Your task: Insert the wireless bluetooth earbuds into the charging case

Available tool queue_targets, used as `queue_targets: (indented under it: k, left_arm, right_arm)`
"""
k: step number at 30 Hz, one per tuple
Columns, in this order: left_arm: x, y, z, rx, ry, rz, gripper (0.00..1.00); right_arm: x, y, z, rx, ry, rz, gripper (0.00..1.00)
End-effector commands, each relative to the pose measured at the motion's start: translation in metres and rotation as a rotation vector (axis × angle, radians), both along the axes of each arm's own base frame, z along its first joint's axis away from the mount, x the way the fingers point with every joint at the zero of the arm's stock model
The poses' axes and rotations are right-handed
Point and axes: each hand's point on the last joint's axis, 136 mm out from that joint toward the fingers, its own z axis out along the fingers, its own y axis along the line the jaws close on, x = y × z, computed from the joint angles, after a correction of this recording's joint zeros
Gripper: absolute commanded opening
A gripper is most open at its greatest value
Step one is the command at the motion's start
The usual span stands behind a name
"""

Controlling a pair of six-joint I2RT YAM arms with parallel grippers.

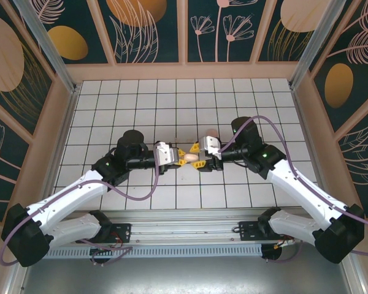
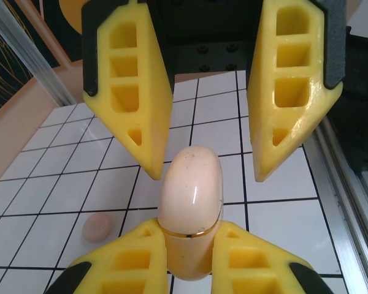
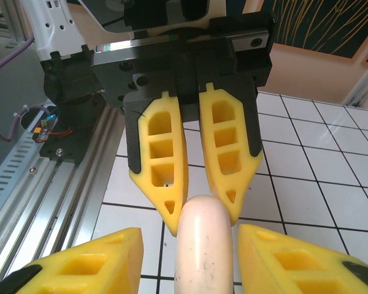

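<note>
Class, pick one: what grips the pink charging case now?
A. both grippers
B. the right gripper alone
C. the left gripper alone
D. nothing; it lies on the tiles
C: the left gripper pinches one end of the charging case, while the right gripper stands open around it.

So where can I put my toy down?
Bare tiles run along the back wall and both side walls. The middle is crowded: the left gripper and right gripper meet at the charging case, with a small pink piece just behind.
</note>
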Motion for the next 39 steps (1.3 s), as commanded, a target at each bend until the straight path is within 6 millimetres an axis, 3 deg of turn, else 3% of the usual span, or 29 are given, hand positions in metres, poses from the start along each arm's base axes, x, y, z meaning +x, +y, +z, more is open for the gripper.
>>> queue_targets:
  k: [1,6,13,16,20,27,39]
  left_arm:
    - [-0.008,-0.003,0.018,-0.060,-0.022,-0.042,0.11]
    - [-0.011,-0.003,0.020,-0.072,-0.026,-0.054,0.11]
    - [-0.013,-0.002,0.026,-0.086,-0.028,-0.061,0.12]
    - [-0.012,-0.001,0.024,-0.077,-0.029,-0.050,0.23]
    - [-0.011,0.001,0.017,-0.051,-0.041,-0.042,0.40]
    - [-0.010,0.005,0.004,0.006,-0.049,-0.037,0.51]
    - [-0.014,0.008,-0.005,0.019,-0.065,-0.045,0.52]
  right_arm:
    - [-0.004,0.002,-0.001,0.005,0.011,0.016,0.44]
    - [-0.003,0.001,-0.002,-0.002,0.007,0.011,0.40]
    - [-0.003,0.001,0.001,-0.001,-0.013,0.016,0.22]
    - [-0.005,0.000,0.004,0.001,-0.028,0.027,0.13]
    - [-0.009,-0.001,0.002,-0.004,-0.051,0.053,0.11]
    - [-0.012,0.001,0.003,-0.015,-0.041,0.108,0.10]
    - [-0.014,0.007,0.015,0.024,-0.048,0.167,0.09]
